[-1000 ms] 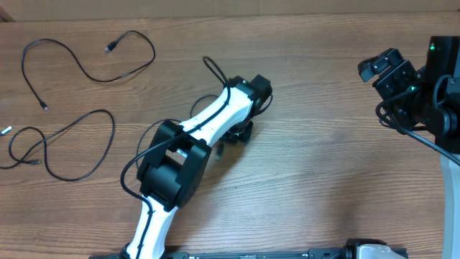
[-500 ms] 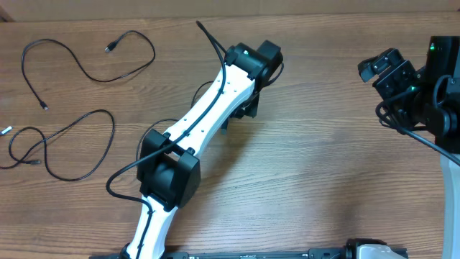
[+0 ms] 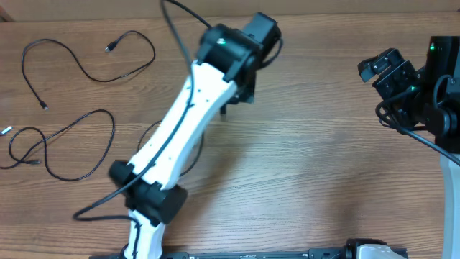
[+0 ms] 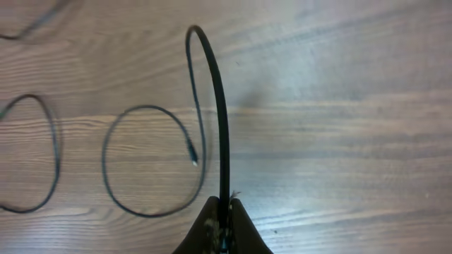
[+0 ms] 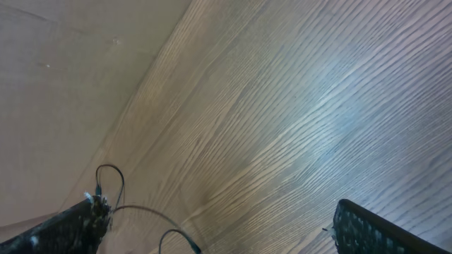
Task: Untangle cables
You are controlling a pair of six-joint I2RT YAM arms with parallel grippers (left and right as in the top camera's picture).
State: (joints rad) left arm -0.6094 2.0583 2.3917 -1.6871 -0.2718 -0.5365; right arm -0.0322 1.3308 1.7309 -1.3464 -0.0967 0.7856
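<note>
— So, how many cables (image 3: pixel 90 79) did we count?
— Three. Two lay loose on the left of the table (image 3: pixel 309 158); the third cable (image 4: pixel 220 127) stood pinched in our left gripper (image 4: pixel 223 212), its loop resting on the wood.
— And our right gripper (image 5: pixel 219 208)?
— Spread wide, holding nothing.

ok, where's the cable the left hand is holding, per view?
Overhead: held cable, looped, part-hidden under left arm, centre-left.
Left wrist: centre, arching up from the left hand.
Right wrist: thin cords bottom left; cannot tell which.
Shared landmark: wood table.
</note>
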